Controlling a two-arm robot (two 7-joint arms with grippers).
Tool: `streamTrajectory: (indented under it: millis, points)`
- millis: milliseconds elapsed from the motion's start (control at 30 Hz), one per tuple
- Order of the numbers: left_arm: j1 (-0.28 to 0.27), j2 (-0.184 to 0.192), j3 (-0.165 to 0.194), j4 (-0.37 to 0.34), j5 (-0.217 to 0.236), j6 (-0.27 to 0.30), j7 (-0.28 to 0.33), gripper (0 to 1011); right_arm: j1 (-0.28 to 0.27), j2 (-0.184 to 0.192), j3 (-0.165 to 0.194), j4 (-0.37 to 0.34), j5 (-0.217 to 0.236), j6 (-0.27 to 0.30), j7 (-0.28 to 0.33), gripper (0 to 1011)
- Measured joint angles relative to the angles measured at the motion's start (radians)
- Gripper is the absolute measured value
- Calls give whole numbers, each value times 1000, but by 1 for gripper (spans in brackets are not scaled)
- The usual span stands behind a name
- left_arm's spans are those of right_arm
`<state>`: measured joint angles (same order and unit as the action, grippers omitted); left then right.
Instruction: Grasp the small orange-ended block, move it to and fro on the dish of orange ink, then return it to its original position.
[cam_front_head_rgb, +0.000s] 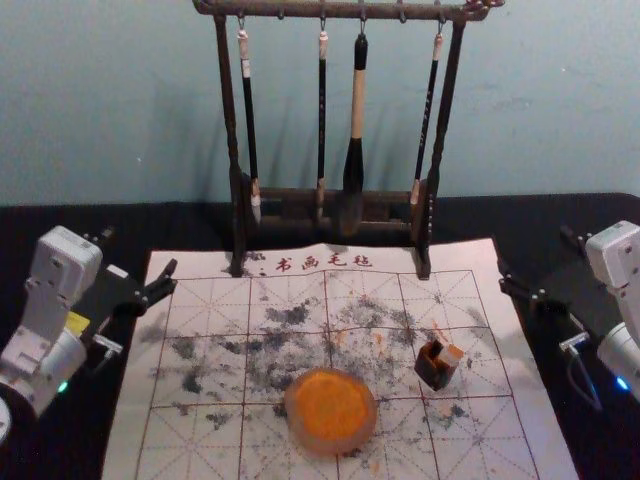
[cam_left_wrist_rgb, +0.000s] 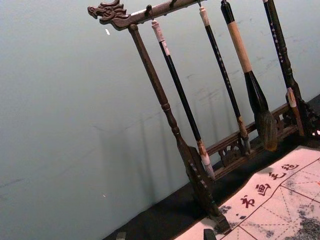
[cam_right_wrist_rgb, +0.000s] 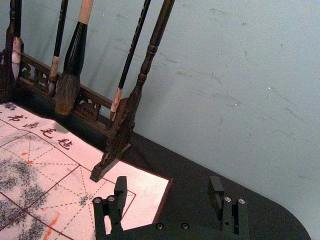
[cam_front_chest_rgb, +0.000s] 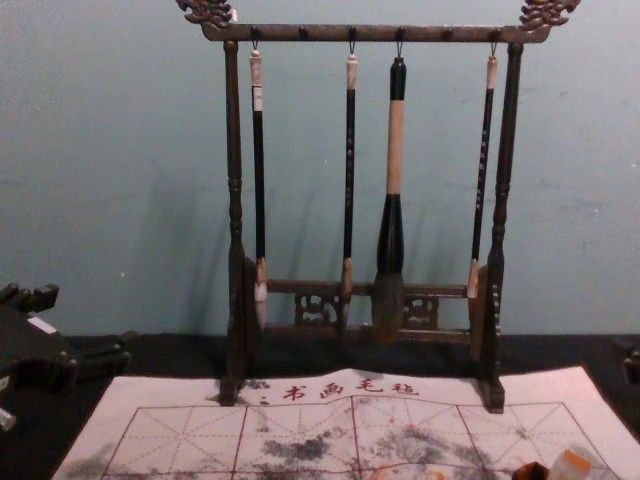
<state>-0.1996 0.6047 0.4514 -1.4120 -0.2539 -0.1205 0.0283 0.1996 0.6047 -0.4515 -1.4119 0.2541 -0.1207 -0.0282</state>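
Right pincer (cam_front_head_rgb: 537, 262) is spread at the right edge of the mat (cam_front_head_rgb: 465, 256); the orange-ended block (cam_front_head_rgb: 453, 355) sits inward of it and closer to the robot, beside a dark block (cam_front_head_rgb: 433, 367). Left pincer (cam_front_head_rgb: 140, 254), also spread, is at the opposite edge, the dish of orange ink (cam_front_head_rgb: 332, 405) lying between both pincers, robotward

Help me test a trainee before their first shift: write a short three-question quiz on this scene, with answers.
1. How many brushes hang from the rack?
2. True or false: the right gripper is open, with nothing between its fingers.
3. Which side of the orange-ended block is the dish of orange ink on?
A) the robot's left
B) the robot's right
Key: 1. four; 2. true; 3. A
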Motion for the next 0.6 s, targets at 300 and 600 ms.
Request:
streamTrajectory:
  millis: [300, 600]
  points:
    - [0, 0, 0, 0, 0, 0, 0, 1001, 0, 0, 0, 0, 0, 0, 0, 1000]
    - [0, 0, 0, 0, 0, 0, 0, 1001, 0, 0, 0, 0, 0, 0, 0, 1000]
